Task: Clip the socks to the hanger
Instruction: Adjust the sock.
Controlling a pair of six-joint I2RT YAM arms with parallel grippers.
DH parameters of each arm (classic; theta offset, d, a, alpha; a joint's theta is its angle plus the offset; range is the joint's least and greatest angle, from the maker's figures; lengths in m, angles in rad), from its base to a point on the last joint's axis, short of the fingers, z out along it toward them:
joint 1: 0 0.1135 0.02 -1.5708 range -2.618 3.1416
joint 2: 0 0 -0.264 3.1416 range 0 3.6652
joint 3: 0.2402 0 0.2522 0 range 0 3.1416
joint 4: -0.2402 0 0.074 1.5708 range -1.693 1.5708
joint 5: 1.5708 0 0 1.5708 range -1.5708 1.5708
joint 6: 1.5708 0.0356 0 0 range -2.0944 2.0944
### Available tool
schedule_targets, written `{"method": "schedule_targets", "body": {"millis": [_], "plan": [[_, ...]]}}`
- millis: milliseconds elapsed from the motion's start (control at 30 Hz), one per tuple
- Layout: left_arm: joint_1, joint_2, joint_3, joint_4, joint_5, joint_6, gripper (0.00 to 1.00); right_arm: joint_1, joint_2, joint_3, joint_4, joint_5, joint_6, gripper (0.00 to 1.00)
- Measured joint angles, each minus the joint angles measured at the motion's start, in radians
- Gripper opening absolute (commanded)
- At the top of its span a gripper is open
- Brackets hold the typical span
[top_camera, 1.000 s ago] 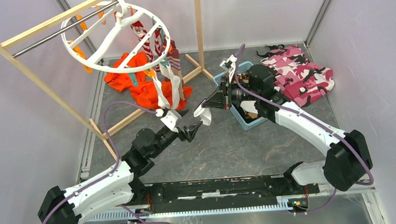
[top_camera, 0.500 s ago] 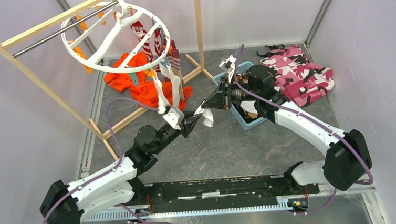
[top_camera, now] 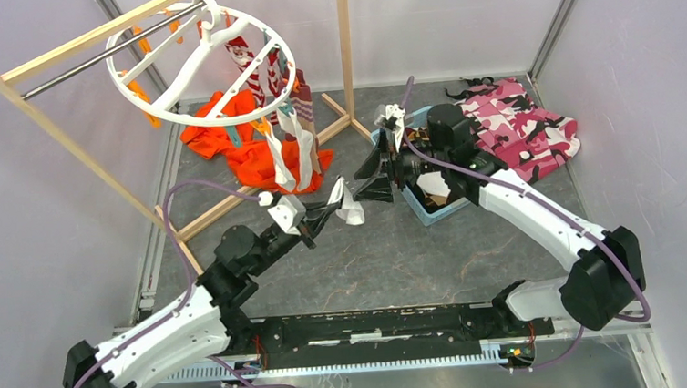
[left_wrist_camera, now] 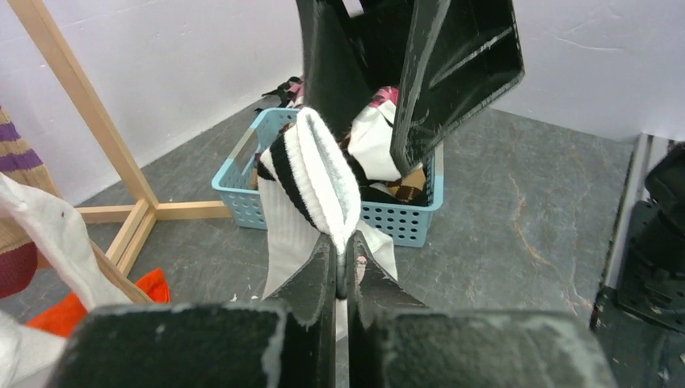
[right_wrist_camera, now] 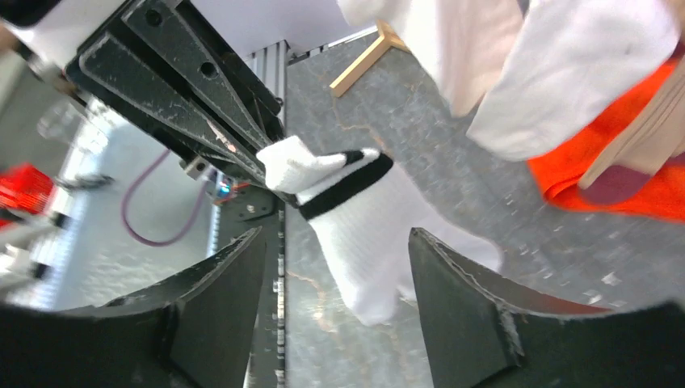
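Observation:
A white sock with black stripes (top_camera: pixel 351 212) hangs in mid-air above the floor, its cuff pinched by my left gripper (top_camera: pixel 329 208), which is shut on it. In the left wrist view the cuff (left_wrist_camera: pixel 319 166) rises out of the closed tips (left_wrist_camera: pixel 343 257). My right gripper (top_camera: pixel 374 179) stands open just right of the sock, its fingers apart on either side of the sock's foot (right_wrist_camera: pixel 367 222) without touching it. The white round hanger (top_camera: pixel 145 99) hangs from the rack bar at the back left. Red-and-white striped (top_camera: pixel 264 72) and white socks (top_camera: pixel 288 157) dangle from its clips.
A blue basket (top_camera: pixel 420 212) with more socks sits under my right arm. The wooden rack (top_camera: pixel 71 144) stands at the left, an orange garment (top_camera: pixel 244 160) lies under it, and a pink camouflage cloth (top_camera: pixel 523 131) lies at the back right.
My left gripper reached in and shut on the sock's cuff. My right gripper, which held the sock before, opened and let go of it. The sock shifted slightly left.

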Motion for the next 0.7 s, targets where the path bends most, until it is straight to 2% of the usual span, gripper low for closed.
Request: {"method": "schedule_targets", "body": {"millis": [133, 167, 333, 400, 533, 700], "plan": [[0.000, -0.097, 0.002, -0.126, 0.036, 0.017, 0.02, 0.000, -0.006, 0.125, -0.244, -0.039, -0.394, 0.95], [0.000, -0.114, 0.003, -0.161, 0.051, 0.022, 0.02, 0.000, -0.012, 0.152, -0.316, -0.053, -0.537, 0.98], [0.000, -0.137, 0.042, -0.318, 0.118, 0.056, 0.02, 0.002, -0.045, 0.169, -0.524, -0.143, -1.099, 0.98], [0.000, -0.124, 0.070, -0.363, 0.141, 0.068, 0.02, 0.016, -0.035, 0.169, -0.574, -0.177, -1.248, 0.98], [0.000, -0.087, 0.111, -0.400, 0.174, 0.077, 0.02, 0.087, 0.022, 0.175, -0.626, -0.208, -1.406, 0.89], [0.000, -0.062, 0.119, -0.401, 0.202, 0.085, 0.02, 0.171, 0.047, 0.175, -0.593, -0.214, -1.388, 0.71]]}}
